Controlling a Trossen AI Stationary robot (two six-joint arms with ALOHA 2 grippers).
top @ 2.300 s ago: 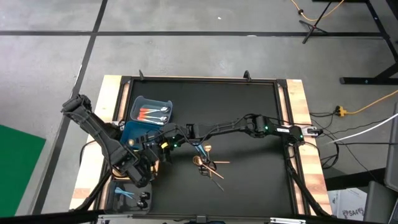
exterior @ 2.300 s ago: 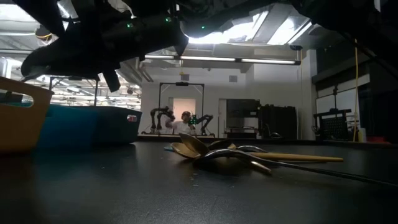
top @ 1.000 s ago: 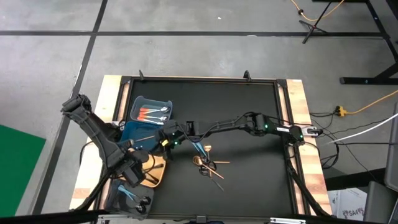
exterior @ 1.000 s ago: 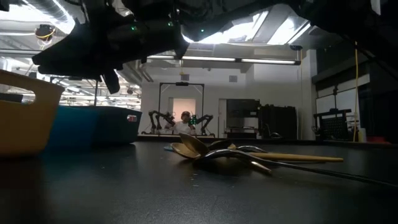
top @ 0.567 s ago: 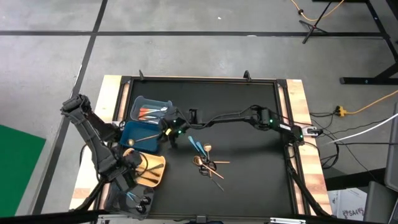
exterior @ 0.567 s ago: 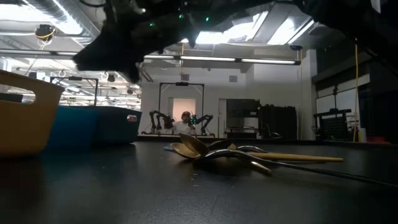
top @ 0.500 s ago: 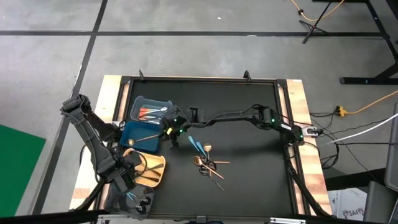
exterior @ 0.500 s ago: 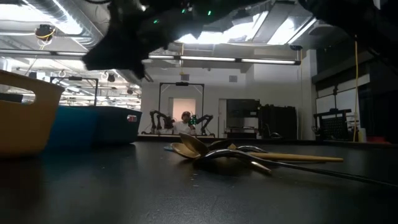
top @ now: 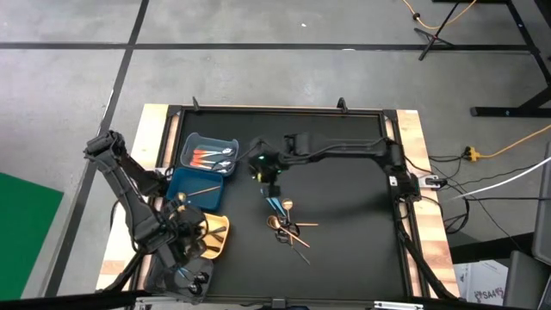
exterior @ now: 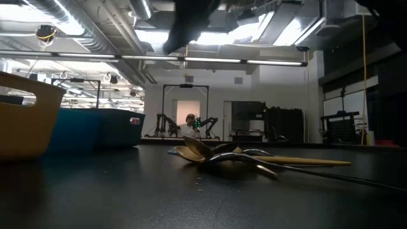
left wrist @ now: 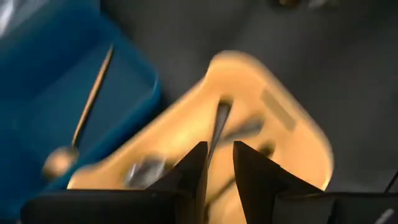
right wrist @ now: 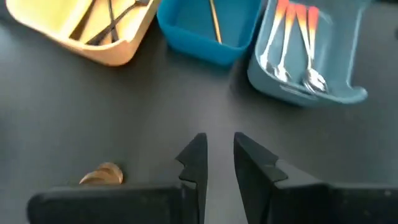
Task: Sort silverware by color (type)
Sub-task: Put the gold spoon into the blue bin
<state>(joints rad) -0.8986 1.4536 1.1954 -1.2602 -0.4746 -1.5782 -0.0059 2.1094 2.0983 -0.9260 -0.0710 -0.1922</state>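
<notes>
Evidently the right gripper (top: 269,178) had just pulled away from the bins. A second earlier it hung at the edge of the dark blue bin (top: 178,179), left of the frame's centre; now it stood over bare black table (top: 344,172) just above the leftover pile in the high view. Its pincer was narrowly parted and held nothing, with only table showing through the gap in its own wrist view. A gold spoon (top: 200,189) lay aslant inside the dark blue bin, so that delivery looked finished.

The left gripper (top: 183,234) had drifted down towards the lower left of the high view and hovered over the yellow bin (top: 220,234), which held several black pieces (right wrist: 106,25). Whether its pincer gripped anything I could not tell: a black handle (left wrist: 219,121) lined up with it in the blurred left wrist view, but it may simply have lain in the bin.

The orange-handled spoons (top: 207,157) sat together in the lighter blue bin (top: 193,139) at the upper left of the table.

Still unsorted, near the centre of the frame, were two light blue pieces (top: 274,205) and, just below them, a tangle of gold spoons (top: 288,228) crossed over one another.

With the right gripper already close above that group, the sort seemed well along, and the next pick probably belonged to one of the light blue pieces or one of the gold spoons.
</notes>
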